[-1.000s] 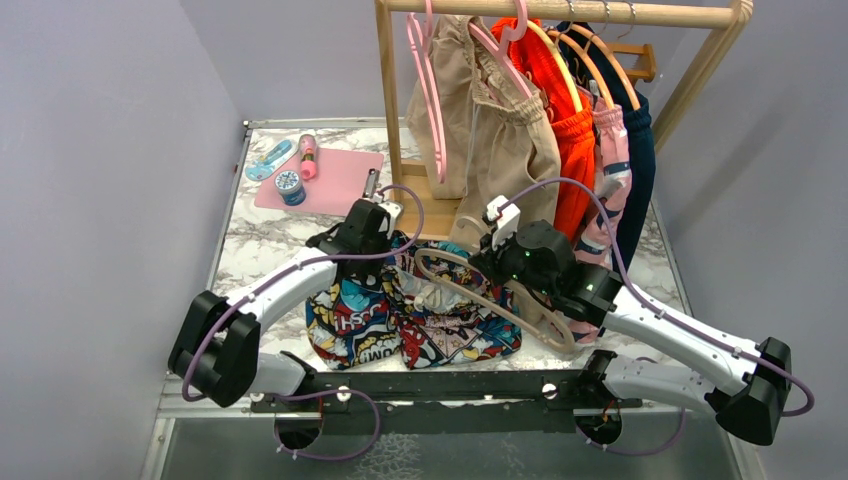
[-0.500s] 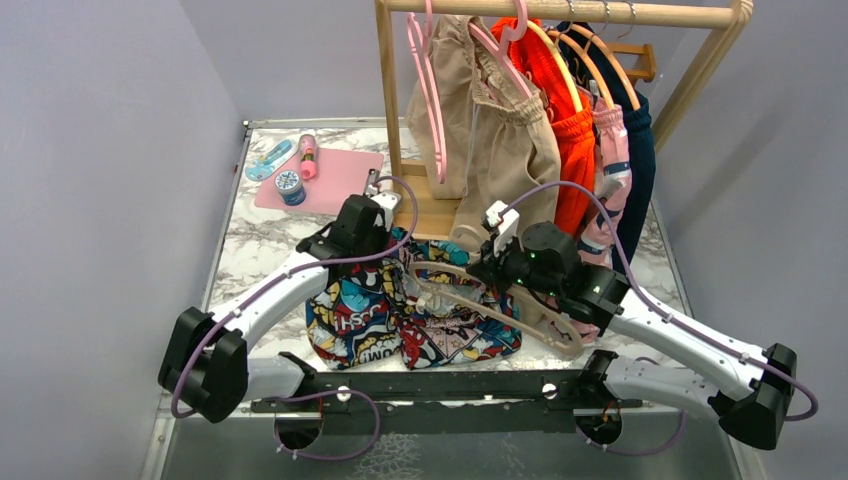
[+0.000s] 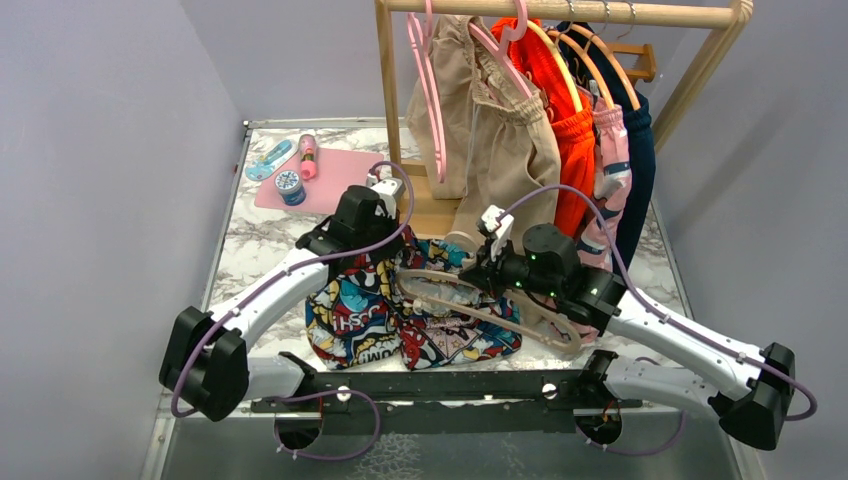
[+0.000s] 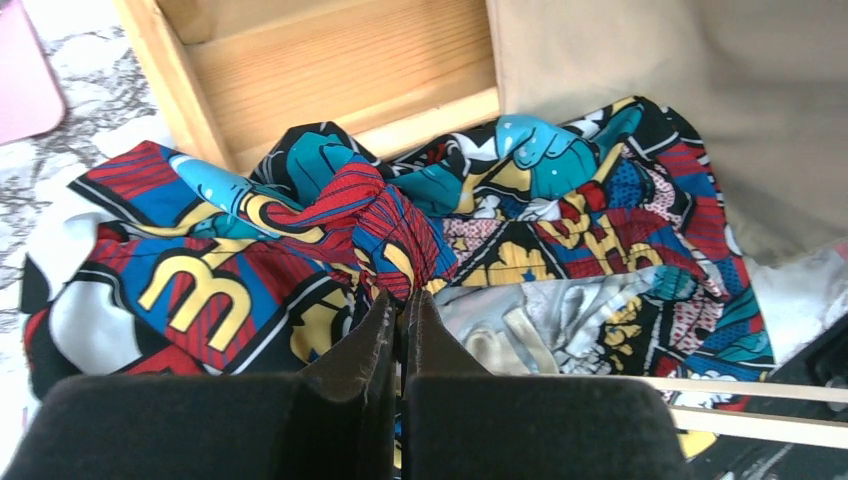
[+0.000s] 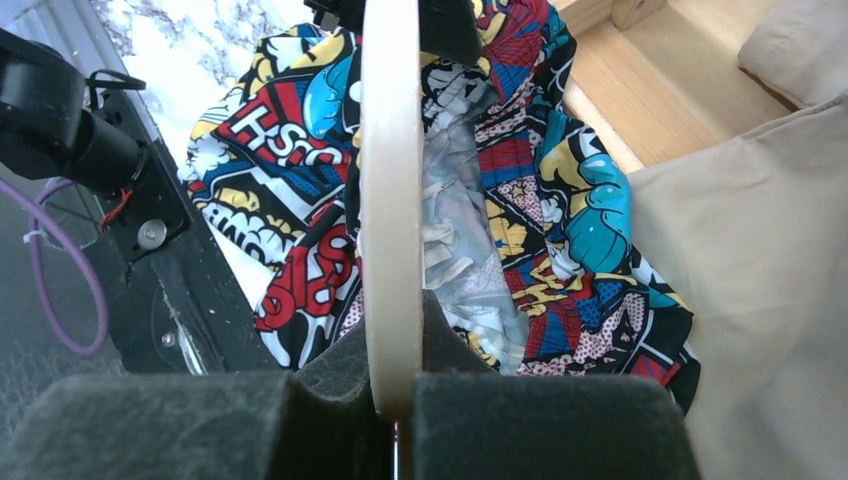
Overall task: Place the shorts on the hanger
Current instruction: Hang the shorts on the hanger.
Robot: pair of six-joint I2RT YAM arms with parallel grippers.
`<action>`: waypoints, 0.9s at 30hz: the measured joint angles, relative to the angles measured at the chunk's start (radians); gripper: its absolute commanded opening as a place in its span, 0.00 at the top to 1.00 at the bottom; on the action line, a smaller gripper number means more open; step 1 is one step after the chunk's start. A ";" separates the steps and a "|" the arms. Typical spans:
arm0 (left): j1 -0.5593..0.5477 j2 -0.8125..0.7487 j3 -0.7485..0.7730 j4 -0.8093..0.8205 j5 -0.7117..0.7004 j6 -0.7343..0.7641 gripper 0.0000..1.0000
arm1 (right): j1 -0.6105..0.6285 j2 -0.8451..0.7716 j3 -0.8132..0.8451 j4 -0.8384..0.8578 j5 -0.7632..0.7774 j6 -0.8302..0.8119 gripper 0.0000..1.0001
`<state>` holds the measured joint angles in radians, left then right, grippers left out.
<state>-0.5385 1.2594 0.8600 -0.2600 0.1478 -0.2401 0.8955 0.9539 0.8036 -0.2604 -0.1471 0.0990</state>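
Observation:
The comic-print shorts (image 3: 420, 322) lie crumpled on the marble table between my arms. My left gripper (image 3: 385, 255) is shut on a raised red-and-blue fold at their far edge, and the cloth (image 4: 300, 220) bunches up to the fingertips of the left gripper (image 4: 400, 295). My right gripper (image 3: 480, 275) is shut on the cream hanger (image 3: 500, 322), which is held over the middle of the shorts. In the right wrist view the hanger's bar (image 5: 390, 180) runs straight out from the right gripper (image 5: 392, 320), above the shorts (image 5: 560, 210) and their pale lining. Two thin hanger bars (image 4: 760, 428) show at the lower right of the left wrist view.
A wooden clothes rack (image 3: 388, 120) stands just behind the shorts, its base (image 4: 330, 60) close to my left fingertips. Plain beige shorts (image 3: 505, 140) on pink hangers (image 3: 430, 90), an orange garment (image 3: 570, 130) and darker clothes hang from it. A pink mat (image 3: 325, 180) with small items lies far left.
My left gripper has shut on the shorts' fold and lifted it slightly. My right gripper has carried the hanger a little left over the shorts.

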 measured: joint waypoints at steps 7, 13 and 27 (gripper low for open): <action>0.000 0.006 -0.020 0.027 0.036 -0.045 1.00 | 0.000 0.009 -0.129 0.167 0.084 0.062 0.99; 0.000 -0.019 -0.043 0.027 0.045 -0.060 0.74 | 0.000 0.020 -0.197 0.298 0.156 0.099 0.99; 0.000 -0.135 -0.042 -0.088 -0.048 -0.007 0.34 | 0.000 0.063 -0.204 0.360 0.189 0.130 0.99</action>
<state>-0.5385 1.1244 0.8177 -0.3477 0.0994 -0.2474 0.8959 1.0164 0.5999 0.0998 0.0418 0.2291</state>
